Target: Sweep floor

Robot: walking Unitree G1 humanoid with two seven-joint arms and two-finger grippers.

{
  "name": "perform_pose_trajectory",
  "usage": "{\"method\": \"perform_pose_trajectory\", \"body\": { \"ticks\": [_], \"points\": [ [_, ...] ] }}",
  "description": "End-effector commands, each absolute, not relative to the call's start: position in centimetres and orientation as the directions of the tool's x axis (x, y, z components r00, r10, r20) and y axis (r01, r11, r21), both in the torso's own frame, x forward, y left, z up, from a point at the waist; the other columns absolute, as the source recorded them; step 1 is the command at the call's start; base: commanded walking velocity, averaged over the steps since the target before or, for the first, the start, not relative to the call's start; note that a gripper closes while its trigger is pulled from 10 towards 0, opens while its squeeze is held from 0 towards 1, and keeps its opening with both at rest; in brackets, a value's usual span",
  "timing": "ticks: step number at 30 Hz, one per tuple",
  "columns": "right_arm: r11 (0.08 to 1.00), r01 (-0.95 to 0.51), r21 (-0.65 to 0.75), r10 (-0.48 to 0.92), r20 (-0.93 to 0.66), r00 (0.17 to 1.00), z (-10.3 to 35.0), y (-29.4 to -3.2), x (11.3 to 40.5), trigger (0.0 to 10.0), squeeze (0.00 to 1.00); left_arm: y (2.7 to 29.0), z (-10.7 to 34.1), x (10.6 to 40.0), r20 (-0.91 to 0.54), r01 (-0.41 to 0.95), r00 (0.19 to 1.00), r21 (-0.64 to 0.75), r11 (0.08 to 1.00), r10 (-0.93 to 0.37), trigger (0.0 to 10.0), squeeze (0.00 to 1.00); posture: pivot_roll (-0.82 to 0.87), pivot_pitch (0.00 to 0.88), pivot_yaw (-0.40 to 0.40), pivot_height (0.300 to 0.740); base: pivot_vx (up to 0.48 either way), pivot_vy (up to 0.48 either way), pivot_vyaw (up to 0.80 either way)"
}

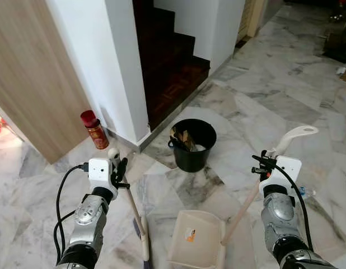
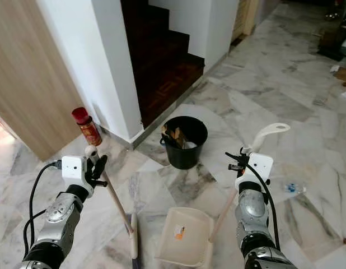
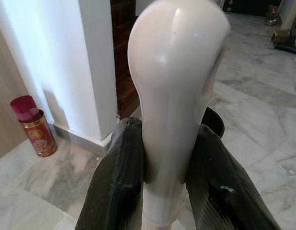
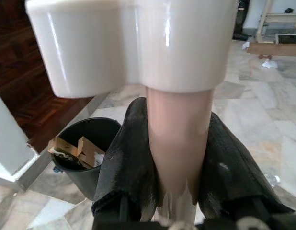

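Observation:
My left gripper [image 1: 120, 170] is shut on the cream top of a broom handle [image 1: 132, 204], which slants down to the broom head [image 1: 144, 246] on the marble floor. In the left wrist view the black fingers [image 3: 120, 182] clamp that handle [image 3: 174, 96] from both sides. My right gripper [image 1: 263, 163] is shut on the pink pole of a long-handled dustpan [image 1: 243, 210], whose white grip [image 1: 293, 136] rises above it. The cream pan [image 1: 195, 240] rests on the floor between my arms. The right wrist view shows the pole [image 4: 179, 139] pinched between the fingers [image 4: 131, 163].
A black bucket [image 1: 191, 144] holding cardboard scraps stands just ahead, near a white wall corner [image 1: 134, 112]. A red can [image 1: 94, 130] sits by the wooden panel at left. Dark stairs [image 1: 170, 56] rise behind. A small plastic wrapper [image 2: 293, 187] lies on the floor at right.

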State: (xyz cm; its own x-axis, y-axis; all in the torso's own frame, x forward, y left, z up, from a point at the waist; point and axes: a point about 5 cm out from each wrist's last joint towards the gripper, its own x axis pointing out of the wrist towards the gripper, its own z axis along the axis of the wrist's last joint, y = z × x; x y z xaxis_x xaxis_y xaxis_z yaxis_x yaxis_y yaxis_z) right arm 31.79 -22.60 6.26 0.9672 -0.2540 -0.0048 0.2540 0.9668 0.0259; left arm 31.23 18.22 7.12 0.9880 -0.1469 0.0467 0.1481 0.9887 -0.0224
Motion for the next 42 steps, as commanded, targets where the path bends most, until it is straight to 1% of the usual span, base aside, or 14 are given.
{"method": "perform_pose_trajectory", "body": {
  "ticks": [1,6,8,42],
  "points": [
    [0.968,0.251,0.024,-0.251,0.006,0.968,6.37,-22.47,31.85,10.0,0.00,18.43,7.39,31.39,0.060,0.141,0.988,0.013,0.990,-0.142,10.0,0.00,0.04,0.039,0.049,0.740,0.000,0.000,-0.80],
    [0.968,0.249,0.022,-0.249,0.007,0.968,6.44,-22.47,31.92,10.0,0.00,18.41,7.40,31.47,0.057,0.138,0.989,0.012,0.990,-0.138,10.0,0.00,0.04,0.042,0.048,0.740,0.000,-0.472,-0.80],
    [0.968,0.250,0.020,-0.250,0.006,0.968,6.45,-22.46,31.95,10.0,0.00,18.47,7.33,31.49,0.053,0.128,0.990,-0.005,0.992,-0.128,10.0,0.00,0.04,0.046,0.048,0.740,0.000,0.000,-0.80],
    [0.967,0.255,0.019,-0.255,0.001,0.967,6.23,-22.30,31.81,10.0,0.00,19.15,7.90,31.72,0.072,0.121,0.990,0.020,0.992,-0.122,10.0,0.00,0.04,0.077,0.054,0.740,0.000,0.000,-0.80]
  ]
}}
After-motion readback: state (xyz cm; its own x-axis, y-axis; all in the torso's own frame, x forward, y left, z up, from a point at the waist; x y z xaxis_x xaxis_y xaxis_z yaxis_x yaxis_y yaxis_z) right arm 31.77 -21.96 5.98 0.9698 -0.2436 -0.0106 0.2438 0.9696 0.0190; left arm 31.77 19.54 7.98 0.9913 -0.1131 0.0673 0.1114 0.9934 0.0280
